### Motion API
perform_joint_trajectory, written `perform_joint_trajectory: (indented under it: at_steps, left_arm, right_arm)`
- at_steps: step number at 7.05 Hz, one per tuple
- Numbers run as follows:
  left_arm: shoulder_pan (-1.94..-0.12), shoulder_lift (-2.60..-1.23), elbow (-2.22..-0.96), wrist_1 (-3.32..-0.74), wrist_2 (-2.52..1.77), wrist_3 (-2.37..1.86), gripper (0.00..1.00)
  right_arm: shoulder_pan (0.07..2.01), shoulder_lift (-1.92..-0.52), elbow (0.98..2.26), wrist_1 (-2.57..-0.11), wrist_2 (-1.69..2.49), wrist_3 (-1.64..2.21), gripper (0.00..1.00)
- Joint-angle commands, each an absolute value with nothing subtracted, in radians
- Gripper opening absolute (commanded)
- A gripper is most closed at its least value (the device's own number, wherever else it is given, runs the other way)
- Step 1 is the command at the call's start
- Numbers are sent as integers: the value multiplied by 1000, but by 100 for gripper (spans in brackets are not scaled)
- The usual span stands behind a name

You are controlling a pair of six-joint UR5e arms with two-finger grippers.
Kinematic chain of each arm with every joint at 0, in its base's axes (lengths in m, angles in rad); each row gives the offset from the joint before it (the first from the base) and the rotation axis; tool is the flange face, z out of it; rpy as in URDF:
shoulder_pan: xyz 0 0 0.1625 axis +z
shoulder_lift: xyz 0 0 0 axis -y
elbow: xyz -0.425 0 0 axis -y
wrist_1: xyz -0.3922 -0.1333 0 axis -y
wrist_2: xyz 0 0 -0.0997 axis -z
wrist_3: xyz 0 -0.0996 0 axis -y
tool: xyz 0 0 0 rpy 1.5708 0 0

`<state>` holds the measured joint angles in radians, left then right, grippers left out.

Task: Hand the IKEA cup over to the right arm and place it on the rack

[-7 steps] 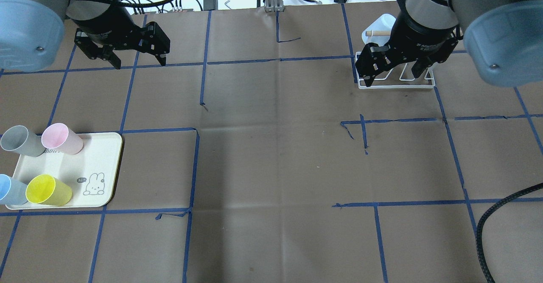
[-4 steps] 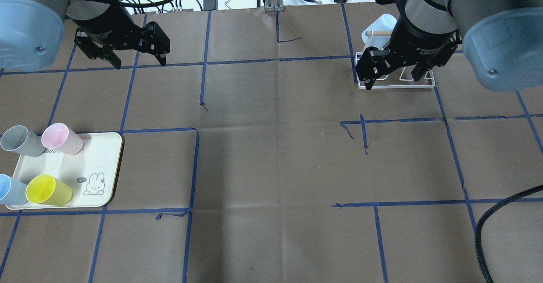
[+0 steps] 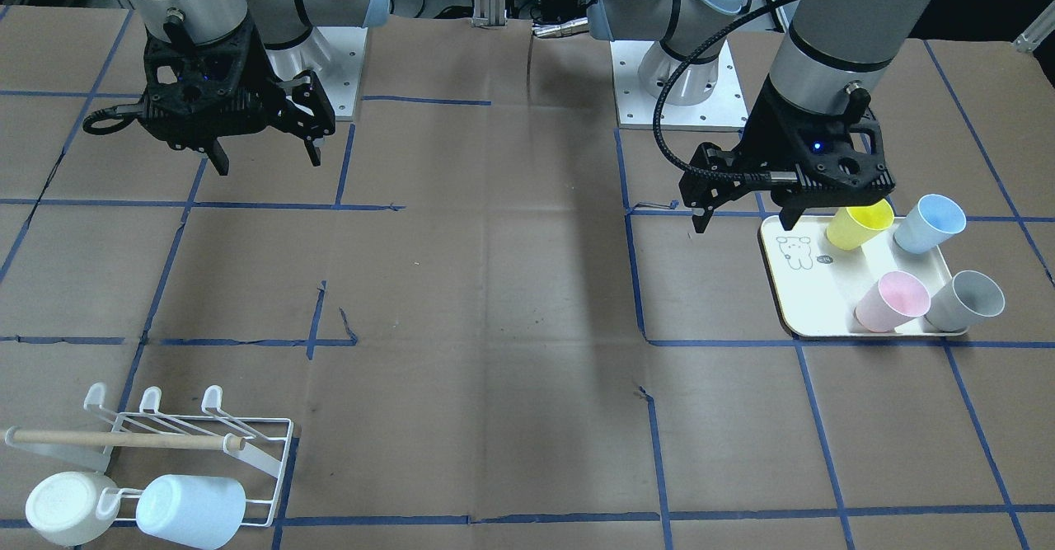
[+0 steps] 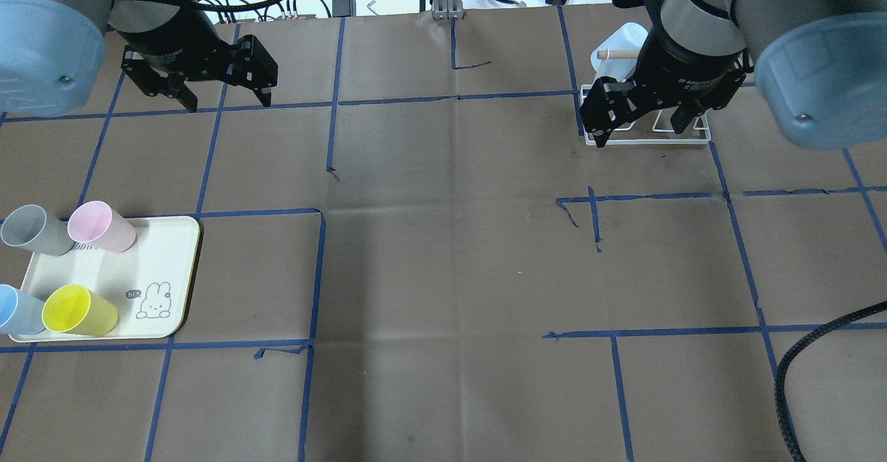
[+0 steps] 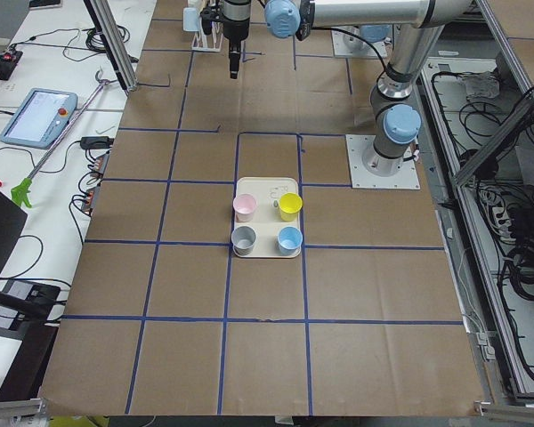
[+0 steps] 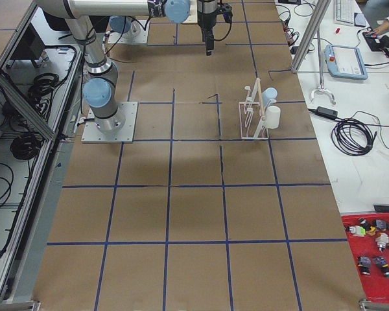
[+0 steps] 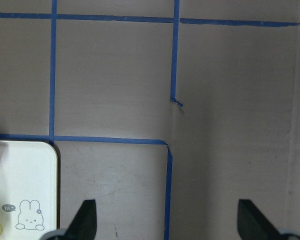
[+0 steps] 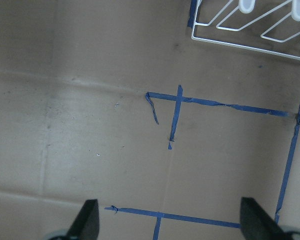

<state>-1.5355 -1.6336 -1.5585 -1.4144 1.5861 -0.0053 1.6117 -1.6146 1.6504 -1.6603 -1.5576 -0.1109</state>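
Note:
Pink (image 4: 100,226), grey (image 4: 34,230), yellow (image 4: 77,309) and blue (image 4: 17,312) cups stand on a cream tray (image 4: 159,261) at the near left. My left gripper (image 4: 229,104) is open and empty; in the front view it (image 3: 742,222) hangs high beside the yellow cup (image 3: 857,224). My right gripper (image 4: 641,133) is open and empty, high above the table (image 3: 268,162). The white wire rack (image 3: 280,459) with a wooden dowel (image 3: 124,439) holds a white cup (image 3: 62,507) and a pale-blue cup (image 3: 191,510).
The brown table has blue tape lines. The left wrist view shows the tray corner (image 7: 25,175) below the left gripper (image 7: 167,222). The right wrist view shows the rack's edge (image 8: 250,37). A black ribbed cable (image 4: 818,351) lies at the near right.
The right gripper has hardly moved. The left arm and the cups have not moved.

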Motion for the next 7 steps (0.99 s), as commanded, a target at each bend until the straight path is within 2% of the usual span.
perform_joint_trajectory:
  at_steps: [1, 7]
  left_arm:
    - [-1536, -1635, -1559, -1414, 1586, -6, 100]
    - [-1536, -1634, -1559, -1414, 1586, -5, 100]
  right_arm:
    - [1611, -1615, 1654, -1657, -1557, -112, 100]
    - [1611, -1618, 1655, -1647, -1557, -112, 100]
